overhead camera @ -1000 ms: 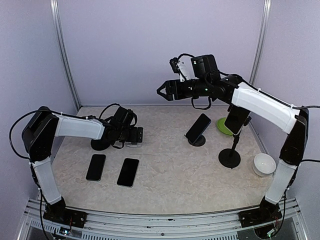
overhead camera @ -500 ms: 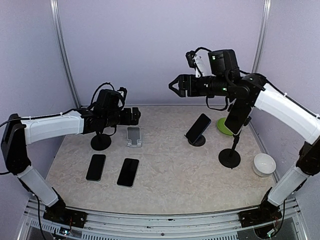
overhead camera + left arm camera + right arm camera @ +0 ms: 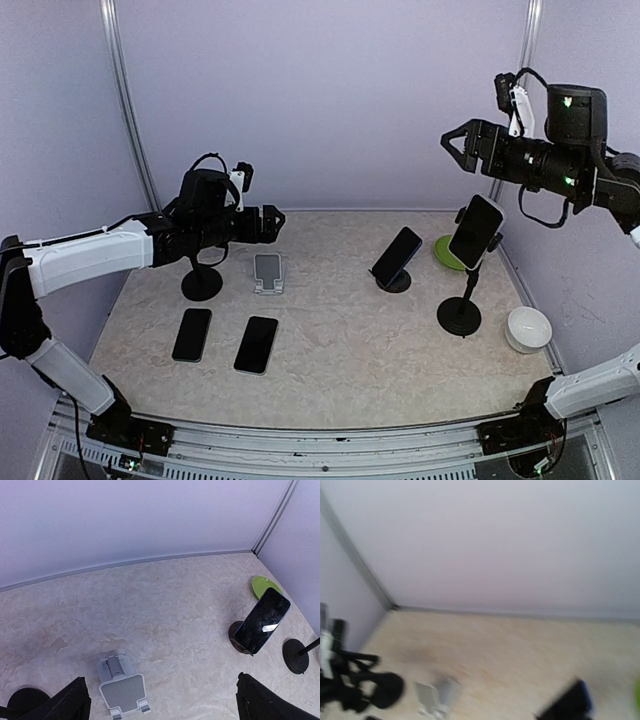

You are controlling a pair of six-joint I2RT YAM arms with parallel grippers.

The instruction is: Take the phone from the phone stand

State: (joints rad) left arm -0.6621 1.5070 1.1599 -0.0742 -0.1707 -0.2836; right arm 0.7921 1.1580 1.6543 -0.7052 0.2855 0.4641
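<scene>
Both my left gripper (image 3: 273, 222) and right gripper (image 3: 456, 147) gape empty; phone (image 3: 476, 231) on the tall stand (image 3: 460, 316) looks stiff, slick, so I'd pinch its long edges.

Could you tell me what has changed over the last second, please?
The left pincer lifted up and back off the small grey stand, open and empty. The right pincer, also open, swung up and far to the right. The grey stand, the leaning phone, the phone on the tall stand and the two flat phones stayed put.
</scene>
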